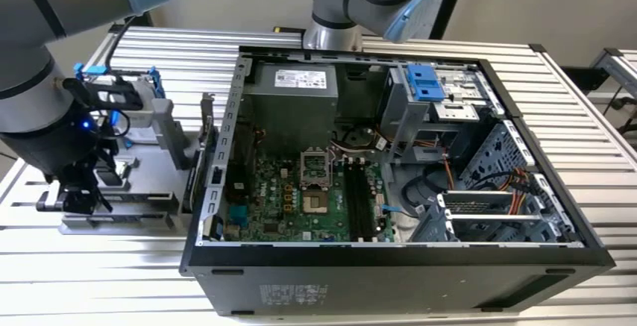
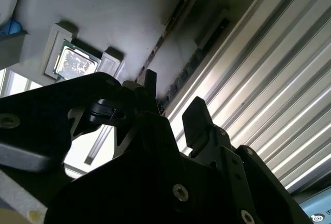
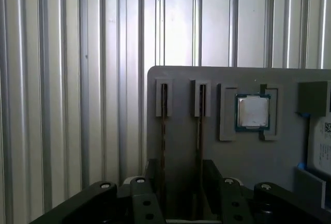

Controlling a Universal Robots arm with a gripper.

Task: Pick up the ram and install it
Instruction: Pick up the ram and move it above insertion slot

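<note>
Two ram sticks stand on edge in slots of a grey holder [image 3: 181, 81]: one ram [image 3: 200, 125] and a second ram [image 3: 164, 125] beside it. In the second wrist view the ram [image 2: 204, 48] shows as a dark strip. My gripper [image 3: 182, 190] hangs low over the holder, open, its black fingers [image 3: 213, 180] still above the sticks without clamping them. In the exterior view the gripper [image 1: 74, 192] is at the far left, over the holder [image 1: 119, 221], beside the open computer case [image 1: 398, 255].
A square silver processor [image 3: 253, 112] sits in the holder next to the sticks. A drive in a blue frame [image 1: 130, 102] stands in the back of the holder. Inside the case, the motherboard's dark memory slots [image 1: 360, 192] lie right of the processor socket [image 1: 313, 184]. Ribbed aluminium table [image 3: 62, 79] all around.
</note>
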